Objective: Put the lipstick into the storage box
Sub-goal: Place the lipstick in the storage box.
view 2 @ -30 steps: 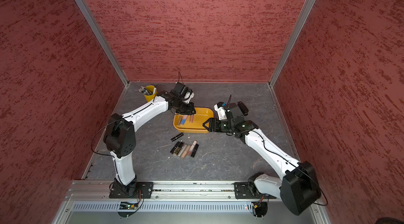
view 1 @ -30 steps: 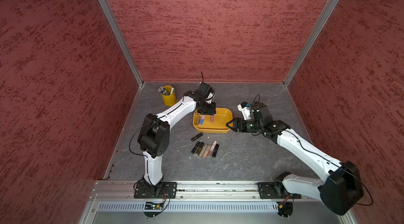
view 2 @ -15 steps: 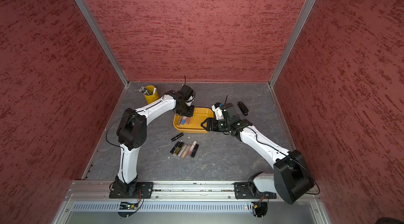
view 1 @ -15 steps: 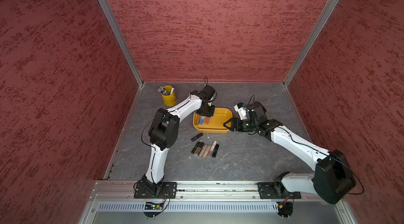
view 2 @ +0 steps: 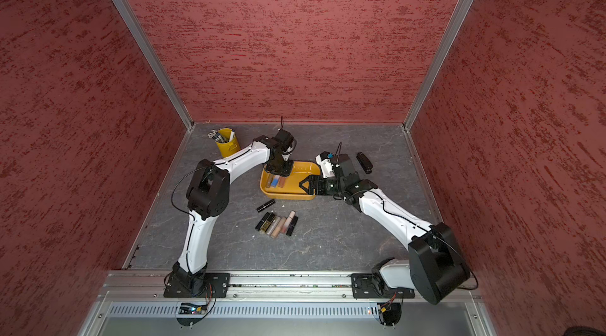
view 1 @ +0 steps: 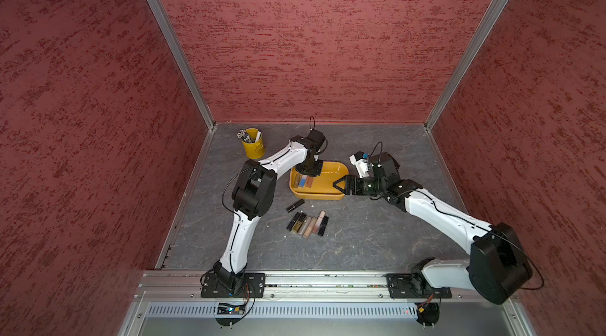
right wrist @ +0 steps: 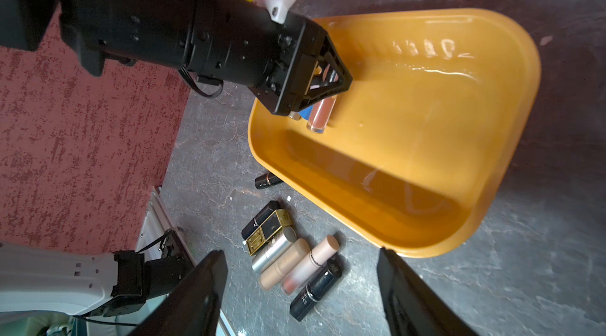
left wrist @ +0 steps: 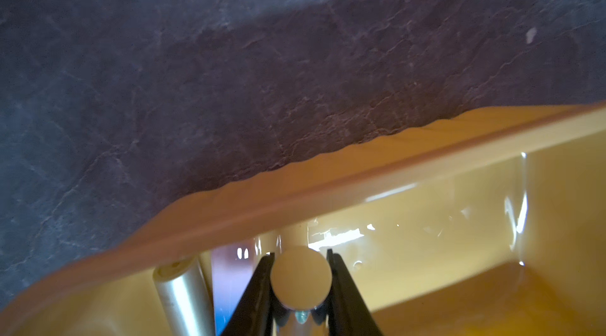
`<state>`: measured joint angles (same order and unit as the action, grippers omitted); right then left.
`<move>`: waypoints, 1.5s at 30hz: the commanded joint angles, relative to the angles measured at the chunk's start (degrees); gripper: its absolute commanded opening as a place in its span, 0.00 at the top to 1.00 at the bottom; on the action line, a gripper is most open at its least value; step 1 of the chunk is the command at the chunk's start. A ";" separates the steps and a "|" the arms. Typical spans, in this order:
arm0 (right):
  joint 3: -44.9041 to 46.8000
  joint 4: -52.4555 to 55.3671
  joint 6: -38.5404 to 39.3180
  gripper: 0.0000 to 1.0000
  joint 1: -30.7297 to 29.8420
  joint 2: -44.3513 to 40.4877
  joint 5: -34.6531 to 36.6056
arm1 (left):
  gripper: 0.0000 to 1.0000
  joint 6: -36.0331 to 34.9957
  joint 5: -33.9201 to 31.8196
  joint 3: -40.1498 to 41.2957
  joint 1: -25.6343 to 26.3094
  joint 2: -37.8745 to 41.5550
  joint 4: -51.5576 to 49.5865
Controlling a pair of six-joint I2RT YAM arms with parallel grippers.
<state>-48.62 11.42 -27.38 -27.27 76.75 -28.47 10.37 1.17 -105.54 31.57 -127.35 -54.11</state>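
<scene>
The storage box point(view 1: 331, 195) is a shallow yellow-orange tub in the middle of the table, seen in both top views point(view 2: 295, 196). My left gripper point(view 1: 309, 172) reaches down into its left end, shut on a pink lipstick point(right wrist: 323, 113). In the left wrist view that lipstick's round cap point(left wrist: 301, 275) sits pinched between the two black fingers. A silver tube point(left wrist: 182, 298) and a blue one point(view 1: 302, 182) lie in the box beside it. My right gripper point(view 1: 339, 184) hangs open at the box's right end, with nothing between its fingers.
Several loose lipsticks point(view 1: 308, 224) lie in a row in front of the box, with a single black one point(view 1: 295, 205) nearer it. A yellow bucket of pens point(view 1: 253, 147) stands at the back left. A small black object point(view 2: 364, 163) lies at the back right.
My left gripper has come down into the box with the pink lipstick, and that arm's elbow has swung up. The right gripper has edged left towards the box.
</scene>
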 commanded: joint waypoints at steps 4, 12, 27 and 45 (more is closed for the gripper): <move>0.75 -2.94 1.54 0.23 0.15 1.42 -1.25 | 0.74 -1.25 -1.54 -3.00 0.33 -2.50 -2.03; 1.43 -4.21 1.36 0.23 0.18 2.78 -1.88 | 0.65 -1.12 -1.51 -3.26 0.33 -3.43 -1.96; 1.20 -3.95 1.36 0.23 0.11 3.23 -2.37 | 0.56 -0.54 -1.59 -3.65 0.59 -0.55 -1.86; 1.95 1.40 1.36 0.23 -2.14 -1.22 0.54 | 0.48 3.91 2.35 12.56 4.03 21.99 5.75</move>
<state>-47.40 10.39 -26.68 -28.51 77.25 -29.74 12.49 1.63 -97.45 34.44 -107.79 -50.35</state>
